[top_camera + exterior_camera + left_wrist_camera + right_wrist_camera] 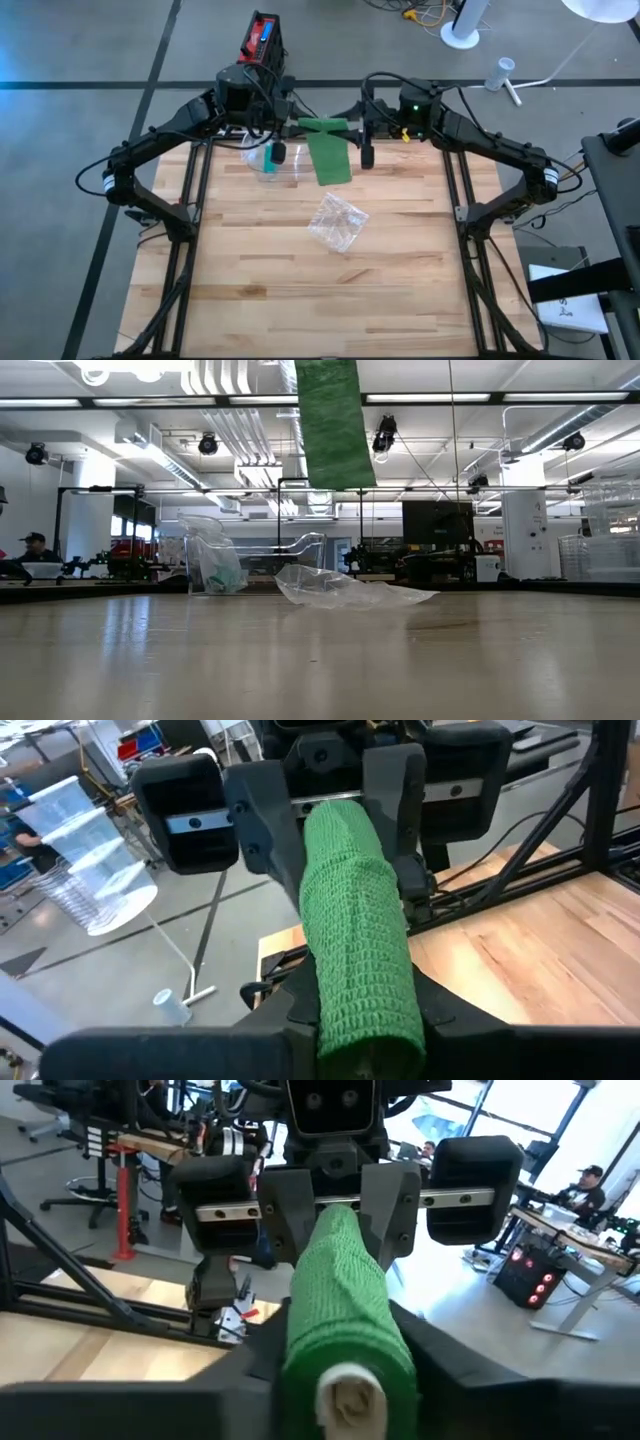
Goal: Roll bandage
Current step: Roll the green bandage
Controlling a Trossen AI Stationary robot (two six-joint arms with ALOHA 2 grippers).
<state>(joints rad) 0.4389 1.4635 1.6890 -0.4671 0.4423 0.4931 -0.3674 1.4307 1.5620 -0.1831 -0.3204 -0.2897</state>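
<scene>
Green bandage (pixel 345 1315) fills my wrist views, held off the surface (pixel 300 290) between both grippers: left gripper (pixel 272 128) jaws pinching one end, right gripper (pixel 366 125) jaws pinching the rolled end. Crumpled clear bag (pixel 337 221) lies mid-surface; clear container (pixel 212 565) holds something pale green.

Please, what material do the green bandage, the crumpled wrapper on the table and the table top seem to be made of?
Green bandage: looks like knitted elastic fabric with a matte finish; an open mesh weave shows.
Crumpled wrapper: probably thin clear plastic film, glossy; the table shows through it and its creases catch light.
Table top: appears to be light wood in joined strips, smooth, with a slight sheen in the low view.
</scene>
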